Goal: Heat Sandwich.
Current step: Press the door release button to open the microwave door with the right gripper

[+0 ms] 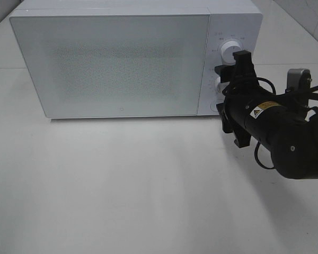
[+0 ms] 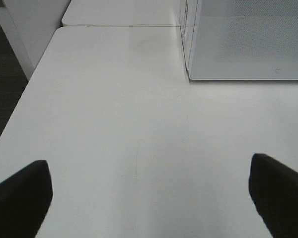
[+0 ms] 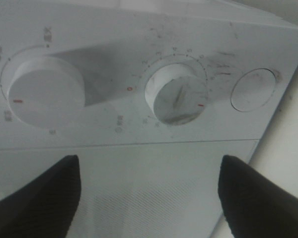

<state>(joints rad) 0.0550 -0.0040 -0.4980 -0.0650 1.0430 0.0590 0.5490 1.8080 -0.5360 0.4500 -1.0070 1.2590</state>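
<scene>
- Our left hand [image 2: 148, 168] hangs wide open, empty, above the worktop [image 2: 104, 114].
- Our right hand [image 3: 150, 161] gapes empty before the microwave [image 1: 236, 18] dials [image 3: 176, 96].
- Door [image 1: 111, 63] shut; we cannot see the sandwich.

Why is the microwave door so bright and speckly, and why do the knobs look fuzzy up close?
Exterior high view: light washes the microwave door pale, and its dot mesh shows as grain. Right wrist view: the knobs look soft and dim, and the right pincer, very near the lens, is a black blur.
</scene>
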